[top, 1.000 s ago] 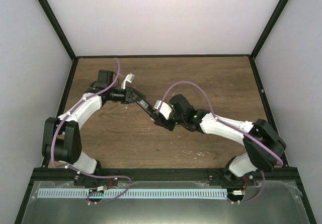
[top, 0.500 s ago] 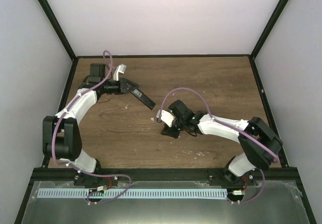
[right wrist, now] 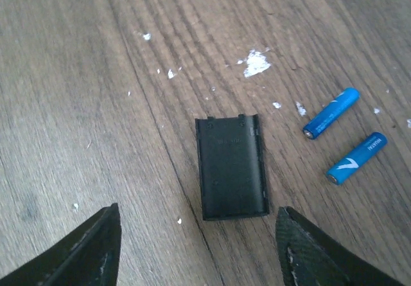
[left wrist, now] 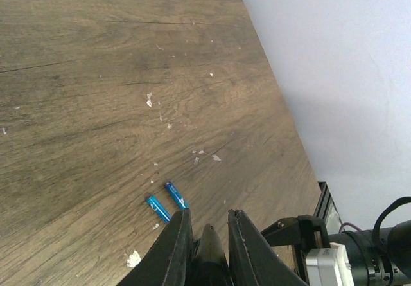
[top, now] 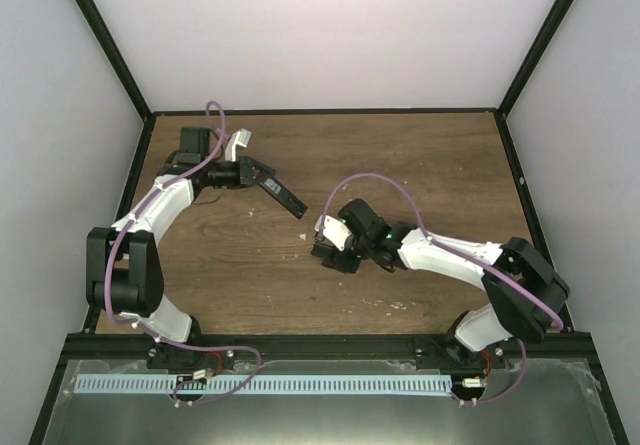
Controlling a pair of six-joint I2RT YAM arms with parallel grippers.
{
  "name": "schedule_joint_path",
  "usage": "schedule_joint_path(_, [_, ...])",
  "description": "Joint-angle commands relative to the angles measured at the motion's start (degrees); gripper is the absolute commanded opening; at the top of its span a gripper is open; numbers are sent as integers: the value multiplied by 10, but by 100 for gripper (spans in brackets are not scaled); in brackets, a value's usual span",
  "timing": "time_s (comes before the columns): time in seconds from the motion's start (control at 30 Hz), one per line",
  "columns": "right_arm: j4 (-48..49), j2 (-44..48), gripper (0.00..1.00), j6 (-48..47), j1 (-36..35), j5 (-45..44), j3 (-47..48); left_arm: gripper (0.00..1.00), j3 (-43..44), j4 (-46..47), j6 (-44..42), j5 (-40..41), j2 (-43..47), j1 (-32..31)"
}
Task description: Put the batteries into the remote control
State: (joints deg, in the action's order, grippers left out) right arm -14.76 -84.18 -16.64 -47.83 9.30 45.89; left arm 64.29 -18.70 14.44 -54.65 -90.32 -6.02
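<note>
**Remote gripped by left arm, cover off, batteries not yet picked up**
The left gripper is clamped on one end of the remote and seems to hold it clear of the table, just left of the middle. The right gripper hovers with jaws spread and empty over the cover, which lies flat (short plate, not the remote). The batteries lie side by side near the cover, untouched. Likely next: the right gripper shifts to one battery and pinches across it; it's small and round, so it may roll.
</note>
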Motion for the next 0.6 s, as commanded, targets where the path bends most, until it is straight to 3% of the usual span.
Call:
schedule_joint_path(0.0, [11, 22, 61, 4, -3, -14, 1, 0, -6, 6, -13, -13, 0, 2])
schedule_joint_path(0.33, [50, 34, 80, 0, -4, 32, 47, 0, -73, 43, 4, -71, 35, -2])
schedule_joint_path(0.57, [53, -19, 84, -5, -3, 42, 115, 0, -123, 100, 56, -75, 67, -15])
